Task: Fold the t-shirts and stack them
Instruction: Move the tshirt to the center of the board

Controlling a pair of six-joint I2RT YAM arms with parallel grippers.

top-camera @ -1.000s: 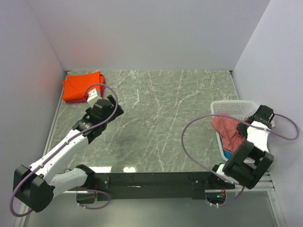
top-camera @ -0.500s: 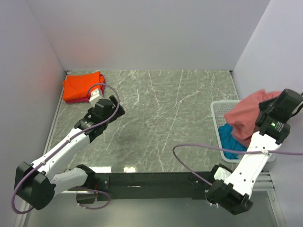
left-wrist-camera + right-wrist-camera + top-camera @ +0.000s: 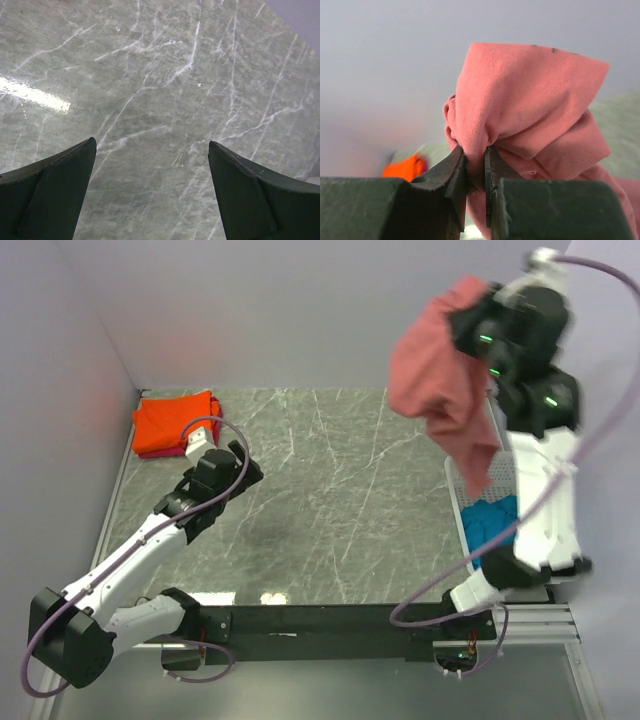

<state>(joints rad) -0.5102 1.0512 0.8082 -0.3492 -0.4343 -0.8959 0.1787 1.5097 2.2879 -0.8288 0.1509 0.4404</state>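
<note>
High above the table's right side, my right gripper (image 3: pixel 478 328) (image 3: pixel 475 155) is shut on a bunched fold of the dusty brick-red t-shirt (image 3: pixel 440 390) (image 3: pixel 530 115), which hangs down from it. A teal-blue t-shirt (image 3: pixel 492 523) lies in the white basket (image 3: pixel 463 502) below. The bright orange t-shirt (image 3: pixel 172 421) lies folded in the far left corner on a pink-red one (image 3: pixel 155 452) whose edge just shows. My left gripper (image 3: pixel 200 435) (image 3: pixel 152 147) hangs open over bare marble beside that stack, nothing between its fingers.
Grey walls close in the marble table (image 3: pixel 330 490) on the left, back and right. The white basket stands at the right edge. The right arm's purple cable (image 3: pixel 440 580) loops down over the table's near right.
My right arm has swung up from the basket, lifting the brick-red t-shirt high into the air and baring the teal-blue one. The left arm has barely moved.
</note>
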